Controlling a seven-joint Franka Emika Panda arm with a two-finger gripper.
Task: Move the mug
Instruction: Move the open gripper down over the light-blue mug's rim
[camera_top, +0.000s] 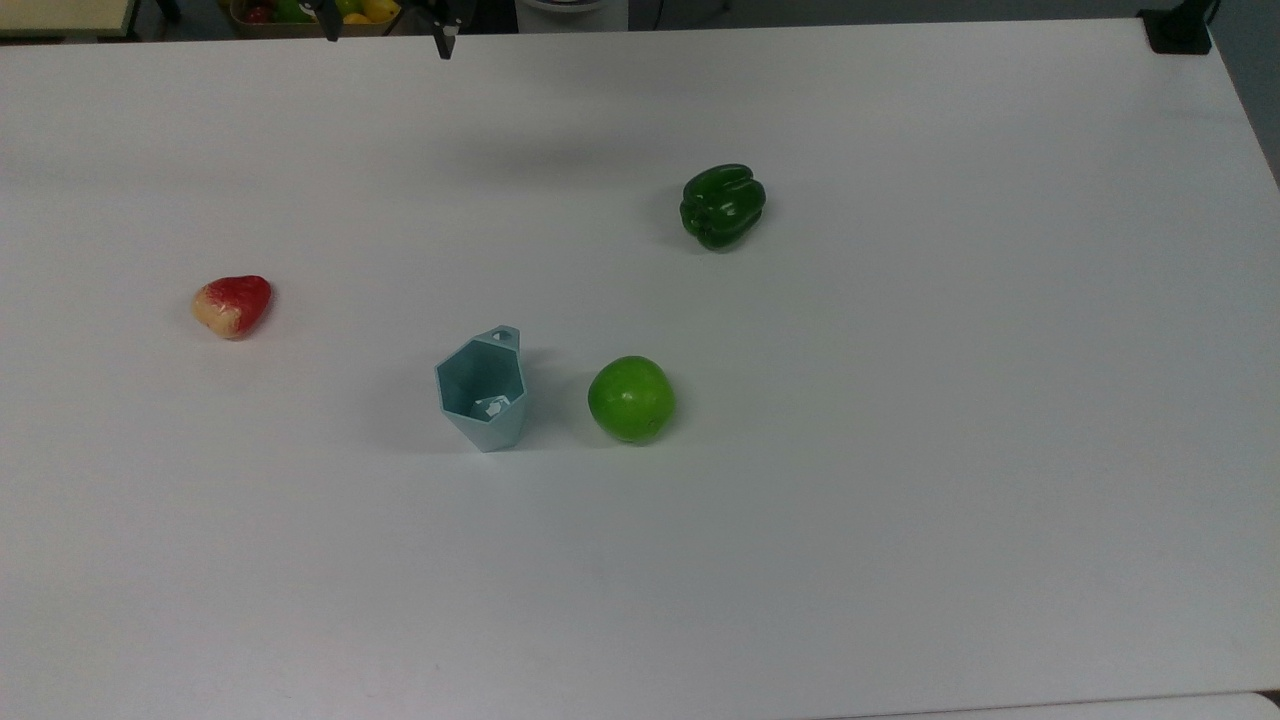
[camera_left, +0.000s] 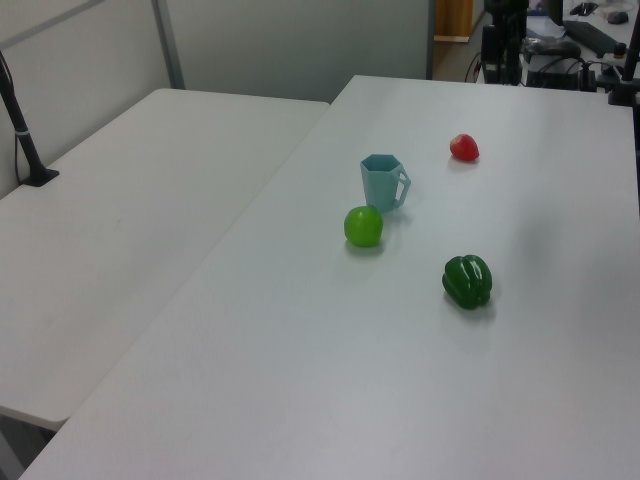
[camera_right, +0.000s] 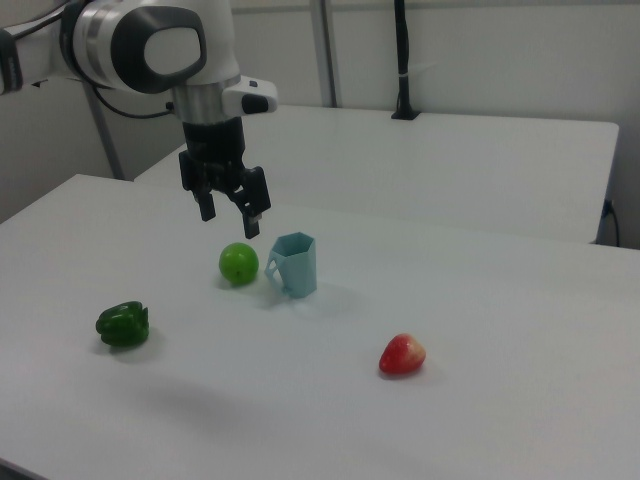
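Observation:
The mug (camera_top: 483, 400) is a pale blue-teal faceted cup standing upright on the white table (camera_top: 900, 500), its small handle tab pointing to the far edge in the top view. It also shows in the left view (camera_left: 382, 182) and the right view (camera_right: 295, 264). My gripper (camera_right: 230, 217) hangs in the air, open and holding nothing, above and to the left of the mug in the right view. In the top view the gripper (camera_top: 388, 38) is at the upper edge, well apart from the mug.
A green apple (camera_top: 631, 398) sits close to the mug on the top view's right. A green bell pepper (camera_top: 722, 206) lies farther back and a red strawberry-like fruit (camera_top: 233, 305) to the left. A second table (camera_left: 120, 220) adjoins, carrying a black clamped post (camera_left: 25, 140).

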